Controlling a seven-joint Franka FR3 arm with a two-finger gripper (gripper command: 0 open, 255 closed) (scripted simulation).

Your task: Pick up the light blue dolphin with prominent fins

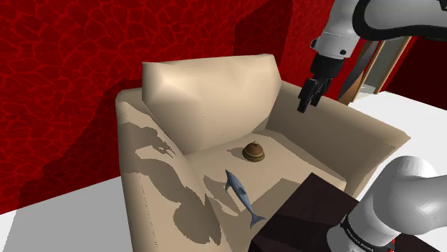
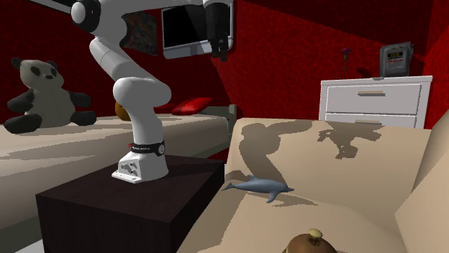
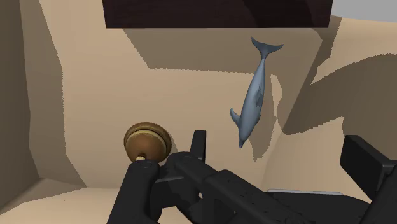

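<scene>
Since the dolphin lies flat on the seat near the bell, you have the hand high above, open and empty, free to descend.

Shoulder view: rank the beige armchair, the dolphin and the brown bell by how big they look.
1. The beige armchair, by far the largest.
2. The dolphin, longer than the bell is wide, but thin and nearer the camera, so its lead is unsure.
3. The brown bell.
</scene>
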